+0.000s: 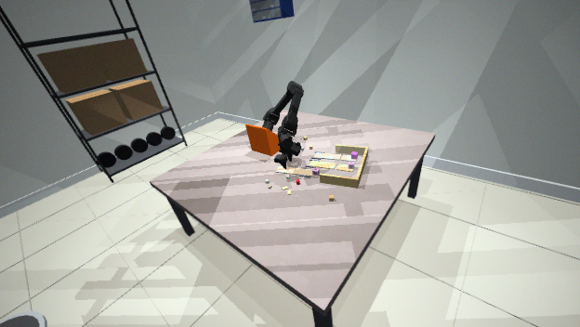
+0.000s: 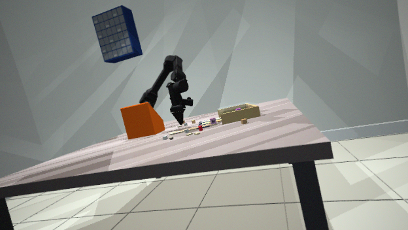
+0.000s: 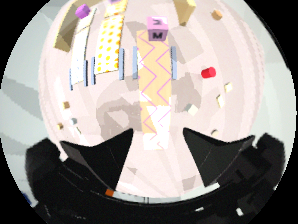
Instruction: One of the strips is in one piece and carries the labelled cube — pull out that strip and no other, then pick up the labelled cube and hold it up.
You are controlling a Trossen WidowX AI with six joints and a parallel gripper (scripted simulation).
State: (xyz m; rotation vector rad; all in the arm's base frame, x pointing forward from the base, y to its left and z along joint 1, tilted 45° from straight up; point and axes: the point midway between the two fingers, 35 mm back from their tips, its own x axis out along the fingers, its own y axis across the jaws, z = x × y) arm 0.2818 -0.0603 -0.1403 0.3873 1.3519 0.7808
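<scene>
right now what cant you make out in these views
- far end of the dotted strip: cut off by the wrist view's top edge
- any letter on the labelled cube in the top view: too small
- tips of the claw in the top view: blurred, dark

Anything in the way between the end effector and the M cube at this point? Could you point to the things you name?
Nothing visible stands between the open end effector (image 3: 158, 132) and the M cube (image 3: 157, 30) (image 2: 213, 121); only the flat zigzag strip (image 3: 155, 75) lies below that path.

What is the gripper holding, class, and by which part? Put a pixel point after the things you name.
Nothing: the gripper (image 1: 289, 163) (image 2: 181, 123) (image 3: 158, 131) is open, its fingers apart near the end of the zigzag strip (image 3: 155, 82).
</scene>
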